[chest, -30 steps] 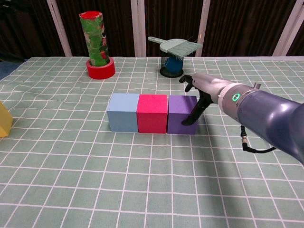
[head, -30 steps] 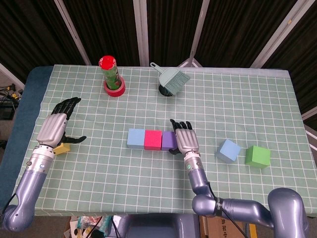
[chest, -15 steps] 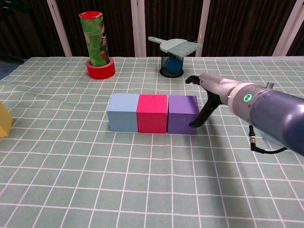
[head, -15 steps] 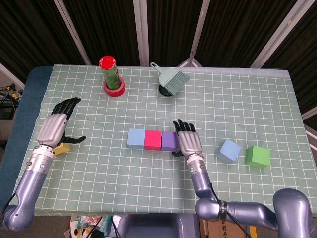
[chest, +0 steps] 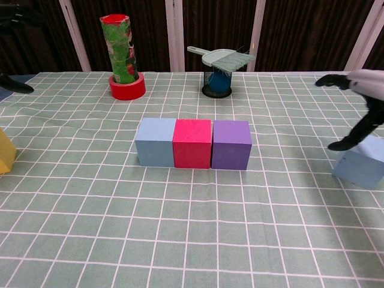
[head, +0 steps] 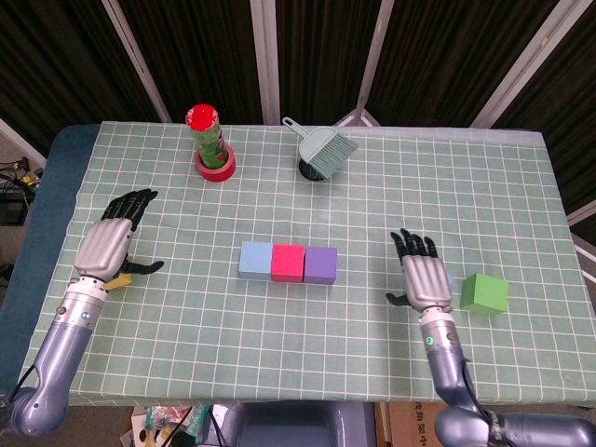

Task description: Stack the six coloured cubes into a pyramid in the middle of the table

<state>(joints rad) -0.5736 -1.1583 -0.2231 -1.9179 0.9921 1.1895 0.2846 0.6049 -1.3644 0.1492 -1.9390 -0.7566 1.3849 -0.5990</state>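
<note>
- I see three cubes in a touching row mid-table: light blue cube (head: pixel 255 260), pink cube (head: pixel 288 263), purple cube (head: pixel 320 264).
- My right hand (head: pixel 426 279) hovers with fingers spread, holding nothing, above a second light blue cube (chest: pixel 360 162), with the green cube (head: pixel 484 293) just beside it.
- My left hand (head: pixel 110 244) is spread and empty over the yellow cube (chest: pixel 5 151) near the table (head: pixel 466 186) edge.
</note>
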